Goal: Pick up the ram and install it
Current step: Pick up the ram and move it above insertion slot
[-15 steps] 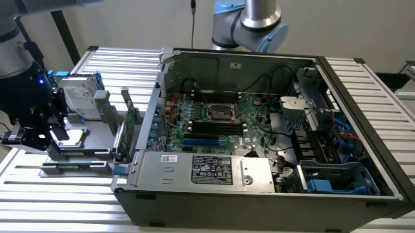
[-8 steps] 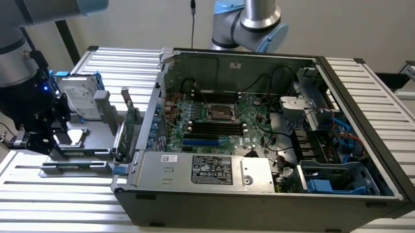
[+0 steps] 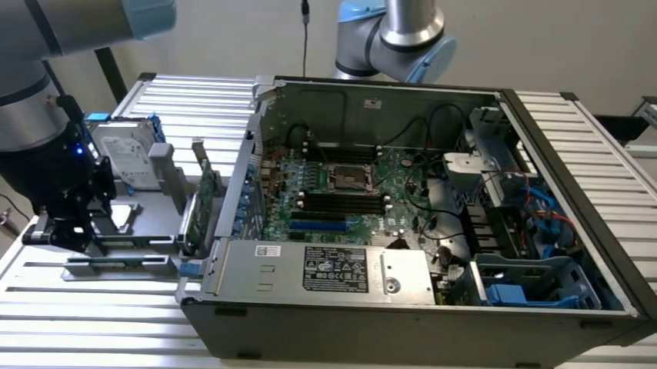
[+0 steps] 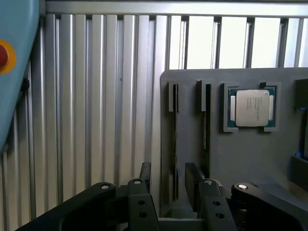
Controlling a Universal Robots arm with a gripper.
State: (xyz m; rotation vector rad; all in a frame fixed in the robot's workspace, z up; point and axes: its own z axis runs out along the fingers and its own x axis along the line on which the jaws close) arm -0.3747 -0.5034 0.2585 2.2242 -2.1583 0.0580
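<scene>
Aluminium slats make up the counter (image 3: 103, 323). In the exterior view we see an open computer case (image 3: 411, 327) lying on it. Its motherboard (image 3: 390, 223) is bare, with black memory slots (image 3: 339, 201) near the processor socket (image 3: 347, 178) and a silver power supply (image 3: 328, 269) along the near wall. On the exterior view's left a grey holder (image 3: 138, 207) carries a silver hard drive (image 3: 125, 157). An upright green expansion card (image 3: 208, 196) stands between the holder and the case. The black tool (image 3: 70, 234) sits low at the holder's near end, well apart from the case, and its body hides what lies under it. A second arm (image 3: 395, 34) rises behind the case.

In the wrist view we look onto the holder (image 4: 250, 159), with the counter (image 4: 96, 96) beside it and a teal housing (image 4: 17, 57) at one edge. A processor (image 4: 251, 107) lies in a square recess, with two narrow slots next to it. The tool (image 4: 169, 169) stands partly open. Its fingers (image 4: 146, 175) straddle the slot farther from the processor, with a gap on either side, and grip nothing. We take the thin dark edge in that slot for the ram (image 4: 174, 125), seen edge-on, but we cannot tell how deep it sits. The neighbouring slot (image 4: 205, 125) holds a similar strip, too slim to name.
</scene>
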